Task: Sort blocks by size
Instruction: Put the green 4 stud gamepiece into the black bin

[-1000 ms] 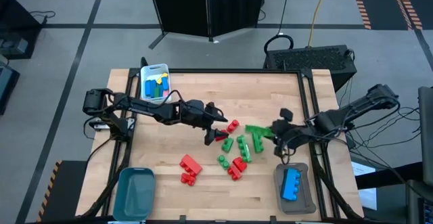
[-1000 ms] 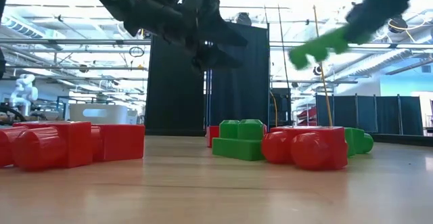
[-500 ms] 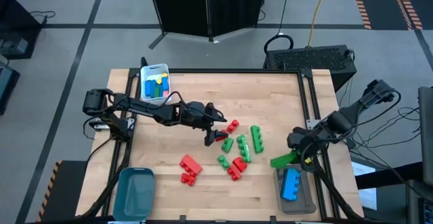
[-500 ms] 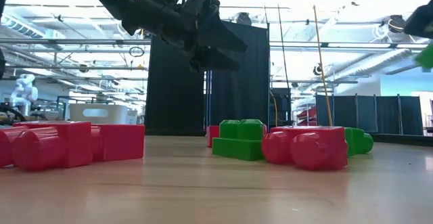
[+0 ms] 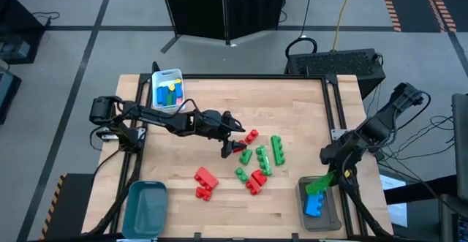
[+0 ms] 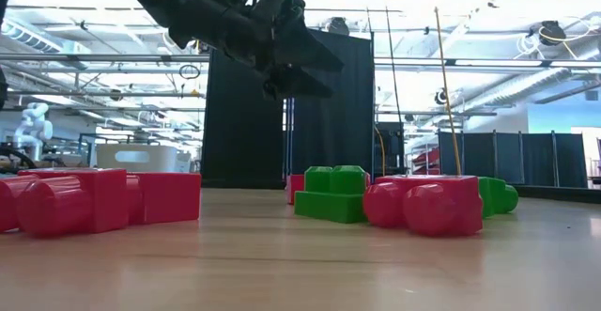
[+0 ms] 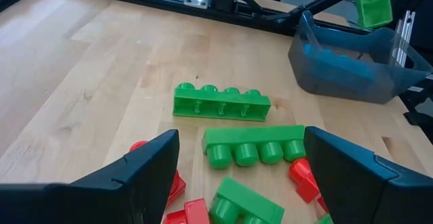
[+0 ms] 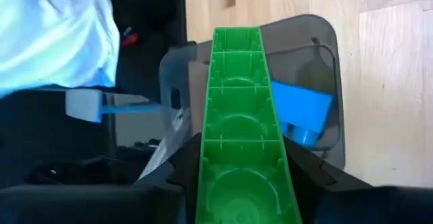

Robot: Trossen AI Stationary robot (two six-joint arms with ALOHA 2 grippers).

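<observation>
Over the desk's (image 5: 219, 110) near right corner, seen from the overhead camera, the right gripper (image 5: 327, 175) holds a long green block (image 5: 319, 183) by one end, its jaws closed across the narrow width, with the rest of the bar hanging above the clear grey bin (image 5: 326, 218). That bin already contains a blue block (image 5: 314, 200) of similar length. In the right wrist view the green block (image 8: 238, 129) shows its hollow underside, four cells in a row, directly above the bin and the blue piece.

These toy bricks look like light, rigid moulded plastic with smooth, fairly slippery sides. They should not bend or break. A pinch across the two flat long faces, near the middle, looks like the surest hold; an end hold like this one may let a long bar swing.

Near the middle of the desk, the left gripper (image 5: 235, 143) hovers with its jaws spread wide and empty above a loose cluster of red and green blocks (image 5: 257, 161). Its wrist camera shows two long green bars (image 7: 220, 102) lying flat and parallel just ahead. Two red blocks (image 5: 205, 183) sit apart, toward the near edge.

A white bin (image 5: 167, 88) at the far left corner holds several small blue, green and yellow pieces. A teal bin (image 5: 145, 208) at the near left corner shows nothing inside.
</observation>
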